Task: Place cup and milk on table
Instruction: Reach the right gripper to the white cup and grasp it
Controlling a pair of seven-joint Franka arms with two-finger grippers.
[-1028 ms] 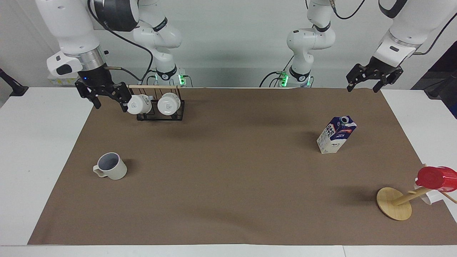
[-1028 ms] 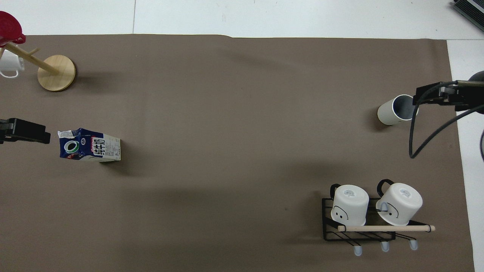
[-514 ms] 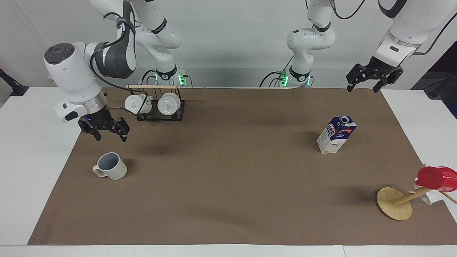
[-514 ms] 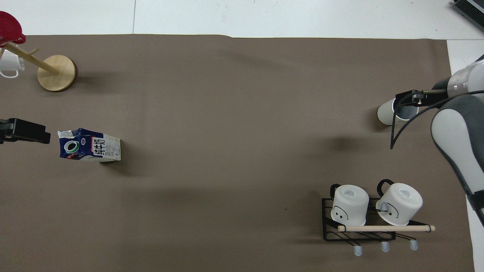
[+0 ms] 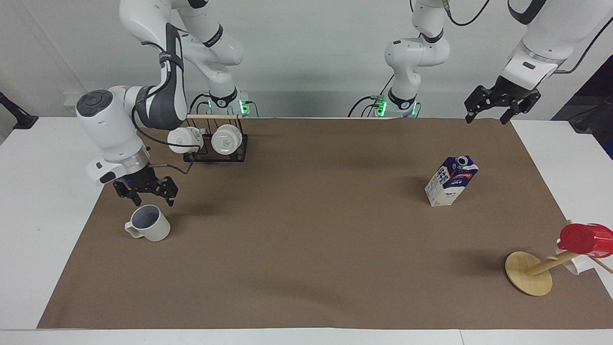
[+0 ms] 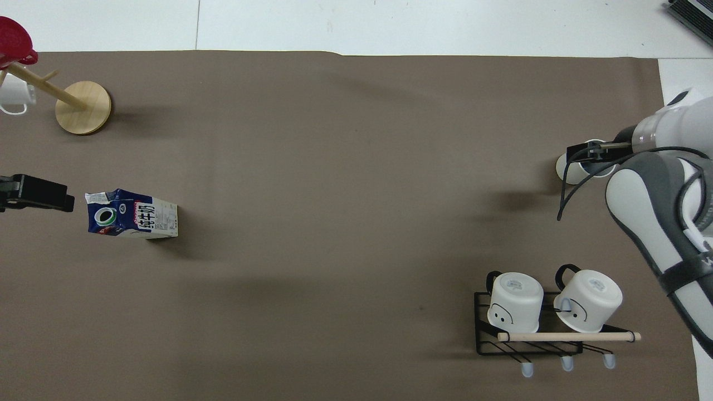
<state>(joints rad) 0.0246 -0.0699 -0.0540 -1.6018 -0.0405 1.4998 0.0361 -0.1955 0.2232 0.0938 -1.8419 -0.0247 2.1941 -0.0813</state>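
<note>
The cup (image 5: pixel 149 229) stands upright on the brown mat toward the right arm's end — right gripper (image 5: pixel 146 196) poised just above its rim, fingers spread, likely for grasping. The milk carton (image 5: pixel 451 181) stands apart; left gripper (image 5: pixel 494 113) waits, open.

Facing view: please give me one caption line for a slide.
Right gripper open just above the light grey-beige ceramic mug; blue-and-white gable-top milk carton upright on the brown mat.

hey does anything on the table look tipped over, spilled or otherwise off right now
Nothing stands out. The cup and milk stand upright on the mat with no spill. The right tool hangs just over the cup; the left tool waits.
</note>
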